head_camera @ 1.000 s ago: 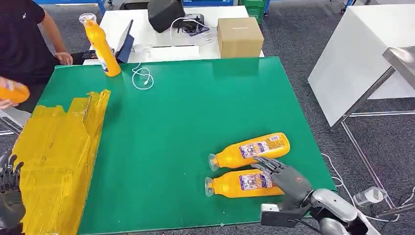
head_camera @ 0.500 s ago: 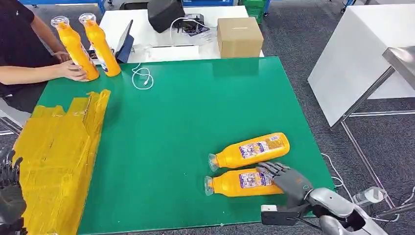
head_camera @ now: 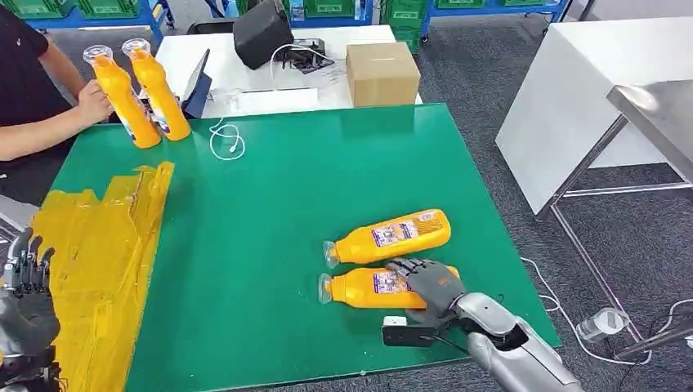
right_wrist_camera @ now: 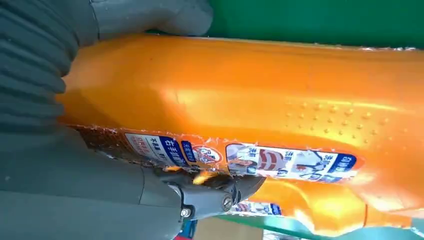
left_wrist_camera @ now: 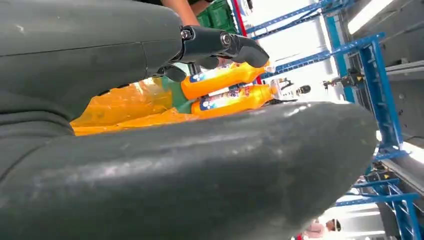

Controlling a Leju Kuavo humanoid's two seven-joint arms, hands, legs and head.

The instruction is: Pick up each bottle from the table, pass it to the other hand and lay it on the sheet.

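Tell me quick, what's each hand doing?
Left hand: open, holding nothing.
Right hand: fingers on the near bottle; grip cannot be told.

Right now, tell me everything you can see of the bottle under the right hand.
The near bottle is orange, glossy plastic by its look, with a clear cap and a printed blue-and-white label. It lies on its side on the green table, cap pointing toward the yellow sheet, just nearer the robot than a second lying bottle. The right hand rests over its base end, fingers across the label; no lift is visible.
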